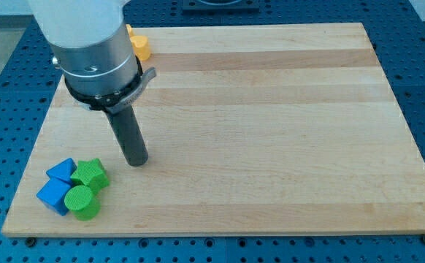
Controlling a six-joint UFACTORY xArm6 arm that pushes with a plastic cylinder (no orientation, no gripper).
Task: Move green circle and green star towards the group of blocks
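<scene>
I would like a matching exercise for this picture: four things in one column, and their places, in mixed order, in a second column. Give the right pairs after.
Things:
1. green star
2. green circle
3. yellow block
4. my tip

Places:
A. at the board's top edge, partly behind the arm
B. lowest in the cluster, at the view's bottom left
C. right of the star, apart from it
D. between the blue blocks and my tip

Pairs: 1-D, 2-B, 3-A, 4-C

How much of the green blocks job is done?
Looks nearly done: the green circle and green star already touch the two blue blocks. In hand: my tip sits just right of the star. Left: perhaps nothing; a yellow block is far off, half hidden.
</scene>
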